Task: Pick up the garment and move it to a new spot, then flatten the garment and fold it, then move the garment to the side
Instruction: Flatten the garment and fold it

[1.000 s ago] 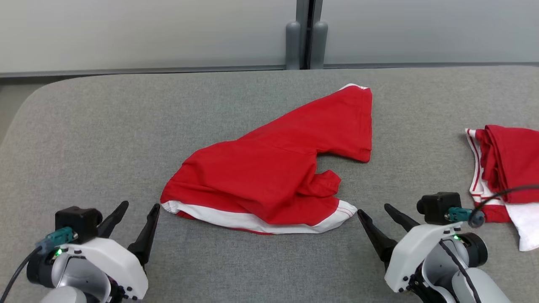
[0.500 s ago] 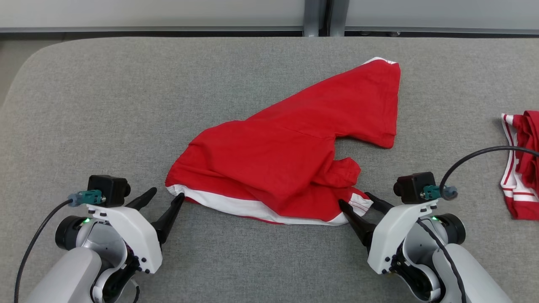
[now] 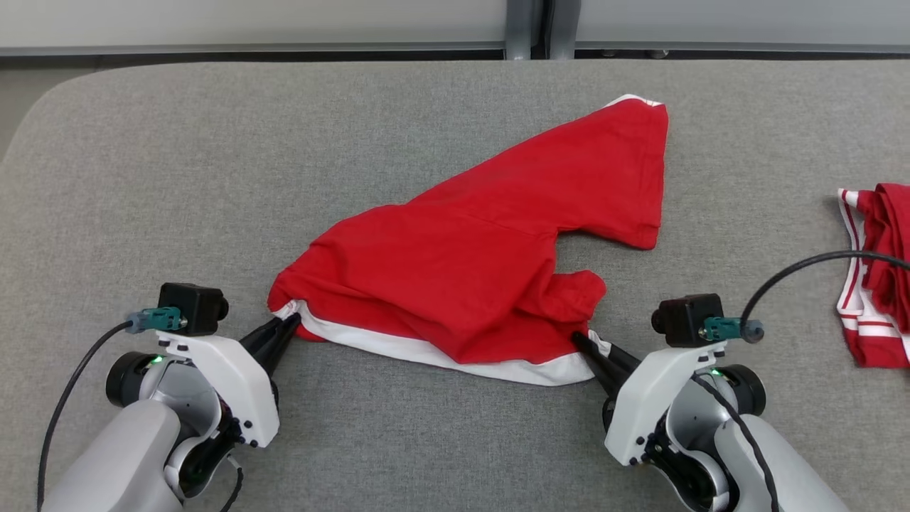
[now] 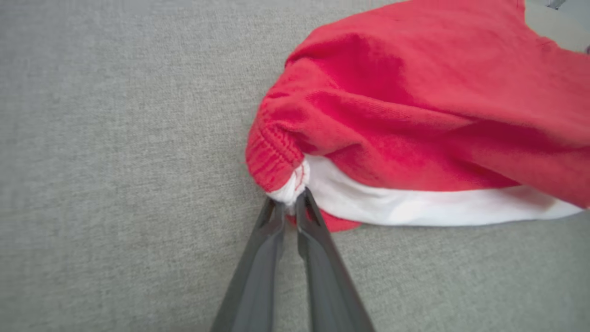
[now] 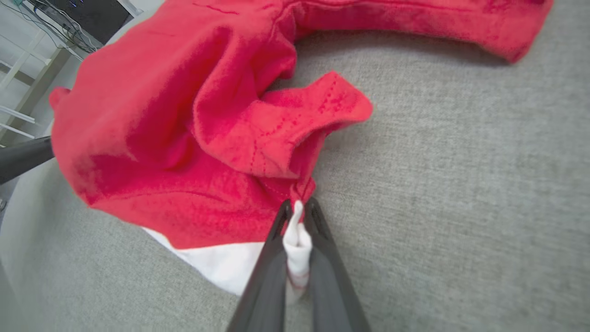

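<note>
**Gripping both ends of the red garment's white side stripe, ready for lift**

Clamping the waist end of the white side stripe with the left hand [image 3: 288,326], fingers together on a small white tuft, clear in the left wrist view.

Lying mid-bench, ahead of both hands: red garment [image 3: 469,270], looks like shorts, crumpled on the grey bench [image 3: 178,156]. White side stripe along the near edge. One leg stretched up and right toward the far side, the other bunched just beyond the stripe's right end.

Clamping the leg-hem end of the same stripe with the right hand [image 3: 579,340], fingers shut on a fold of white cloth, confirmed in the right wrist view.

Key relation: white side stripe running left to right, straight between the two hands, one end per hand, neither nearer than the other. Rest of the cloth trailing away from both toward the far side. Judging the step as the pick-up. Likely needs an even lift from both sides to keep the stripe taut, letting the rest hang free. Risk of the bunched leg staying folded under.

Sitting at far right edge, well apart: second red garment [image 3: 878,270] with white-and-red striped trim, untouched.

No brand, label or readable writing anywhere.
</note>
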Controlling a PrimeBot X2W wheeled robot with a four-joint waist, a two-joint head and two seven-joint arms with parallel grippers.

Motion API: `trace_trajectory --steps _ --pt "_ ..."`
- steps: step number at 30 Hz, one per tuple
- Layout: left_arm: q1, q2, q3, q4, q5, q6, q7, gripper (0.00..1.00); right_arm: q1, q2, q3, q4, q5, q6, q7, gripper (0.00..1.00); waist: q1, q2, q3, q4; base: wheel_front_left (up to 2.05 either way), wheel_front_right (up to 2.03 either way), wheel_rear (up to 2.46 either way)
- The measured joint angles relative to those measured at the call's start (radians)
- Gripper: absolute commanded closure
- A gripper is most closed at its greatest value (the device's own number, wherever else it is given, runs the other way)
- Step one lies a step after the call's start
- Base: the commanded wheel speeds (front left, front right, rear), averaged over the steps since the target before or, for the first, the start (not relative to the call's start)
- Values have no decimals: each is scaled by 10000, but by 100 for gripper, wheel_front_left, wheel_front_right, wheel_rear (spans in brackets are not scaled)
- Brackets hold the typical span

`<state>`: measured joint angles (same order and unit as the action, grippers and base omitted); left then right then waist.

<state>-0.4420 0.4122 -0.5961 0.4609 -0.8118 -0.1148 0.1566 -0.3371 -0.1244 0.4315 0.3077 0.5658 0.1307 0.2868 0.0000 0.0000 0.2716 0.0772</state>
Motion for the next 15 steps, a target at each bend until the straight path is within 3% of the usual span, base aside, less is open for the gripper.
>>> trace_trajectory --steps 6,15 --pt "525 462 23 -533 12 -27 -345 100 472 -178 -228 -652 642 0 -654 100 0 0 -620 -99 0 0 0" --pt "1729 1494 297 -3507 -2 802 -56 100 1741 -848 -1275 -2709 1375 0 -1024 100 0 0 -1674 -388 0 0 0"
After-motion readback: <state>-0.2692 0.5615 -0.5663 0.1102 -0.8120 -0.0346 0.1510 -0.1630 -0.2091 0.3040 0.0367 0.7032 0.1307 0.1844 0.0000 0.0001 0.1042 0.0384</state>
